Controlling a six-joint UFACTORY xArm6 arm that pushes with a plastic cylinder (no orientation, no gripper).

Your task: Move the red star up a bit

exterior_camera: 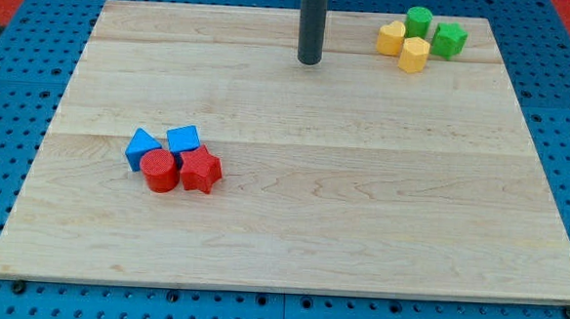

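Observation:
The red star [202,170] lies on the wooden board [362,183] at the view's lower left. It touches a red cylinder [158,169] on its left and a blue cube [183,139] just above it. A blue triangular block [141,148] sits left of the cube. My tip [310,61] is near the view's top centre, far up and to the right of the red star, touching no block.
At the view's top right is a cluster: a yellow block [391,37], a yellow hexagonal block [414,55], a green cylinder [418,21] and a green star-like block [449,39]. Blue pegboard [15,87] surrounds the board.

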